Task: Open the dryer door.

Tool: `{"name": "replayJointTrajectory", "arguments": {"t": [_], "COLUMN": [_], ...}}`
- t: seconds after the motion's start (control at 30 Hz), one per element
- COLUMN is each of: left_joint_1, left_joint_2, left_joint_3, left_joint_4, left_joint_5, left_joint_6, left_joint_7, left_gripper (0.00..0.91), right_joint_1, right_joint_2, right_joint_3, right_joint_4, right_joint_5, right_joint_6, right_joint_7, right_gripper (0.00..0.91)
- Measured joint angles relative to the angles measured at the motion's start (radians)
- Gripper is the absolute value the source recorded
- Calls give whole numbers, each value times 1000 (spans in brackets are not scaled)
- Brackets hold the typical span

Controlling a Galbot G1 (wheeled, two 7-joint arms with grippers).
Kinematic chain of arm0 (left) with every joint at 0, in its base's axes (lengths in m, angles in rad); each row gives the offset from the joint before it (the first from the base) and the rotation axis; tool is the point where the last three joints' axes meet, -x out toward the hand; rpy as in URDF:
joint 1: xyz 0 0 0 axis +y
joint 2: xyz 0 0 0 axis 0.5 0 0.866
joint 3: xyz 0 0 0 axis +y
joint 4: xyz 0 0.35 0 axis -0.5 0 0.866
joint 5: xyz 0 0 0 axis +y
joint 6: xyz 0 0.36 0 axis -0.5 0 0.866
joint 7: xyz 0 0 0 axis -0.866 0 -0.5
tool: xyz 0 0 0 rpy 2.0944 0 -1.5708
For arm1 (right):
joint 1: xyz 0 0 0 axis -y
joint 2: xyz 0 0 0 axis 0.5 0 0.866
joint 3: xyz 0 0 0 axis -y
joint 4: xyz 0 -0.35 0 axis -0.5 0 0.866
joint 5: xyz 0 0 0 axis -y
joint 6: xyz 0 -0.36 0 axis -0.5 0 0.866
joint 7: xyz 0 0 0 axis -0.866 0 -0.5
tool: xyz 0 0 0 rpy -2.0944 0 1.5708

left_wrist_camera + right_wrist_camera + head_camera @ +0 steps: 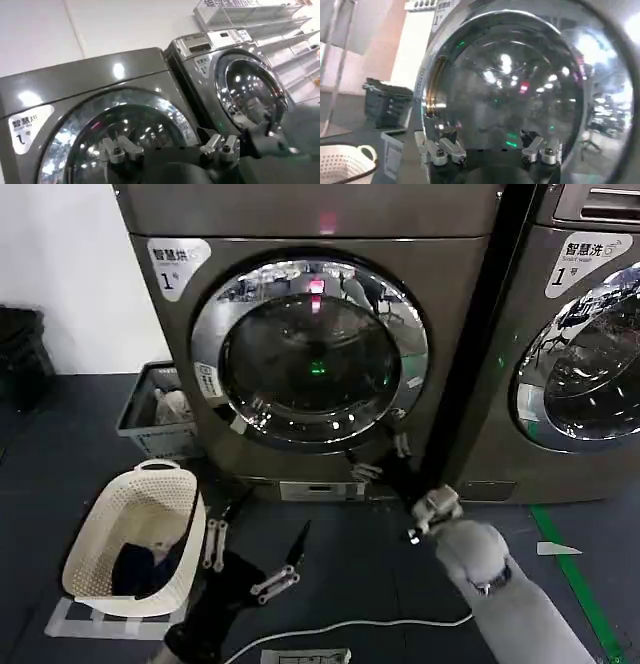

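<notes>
Head view: dryer (170, 354) sticker "1"

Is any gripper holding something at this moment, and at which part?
Nothing is held. The right gripper is open, close to the dryer door; the left gripper hangs open lower.

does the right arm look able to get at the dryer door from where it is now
Probably yes. The right gripper sits right at the lower right rim of the dryer door, jaws open, nothing between them. The left gripper hangs low over the floor, out of the way.
</notes>
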Motion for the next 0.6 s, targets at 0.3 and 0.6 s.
{"name": "replayJointTrajectory", "arguments": {"t": [0.3, 0.6], "left_joint_1": [10, 15], "left_joint_2": [-8, -13], "left_joint_3": [1, 0], "left_joint_4": [-4, 6], "left_joint_5": [13, 17], "left_joint_6": [-6, -13], "left_joint_7": [0, -1], "left_gripper": [907, 907], "right_joint_1": [139, 234], "right_joint_2": [40, 88], "right_joint_3": [-103, -176], "right_joint_4": [-96, -170], "right_joint_5": [14, 28], "right_joint_6": [8, 12], "right_joint_7": [-12, -18], "right_gripper": [907, 907]}}
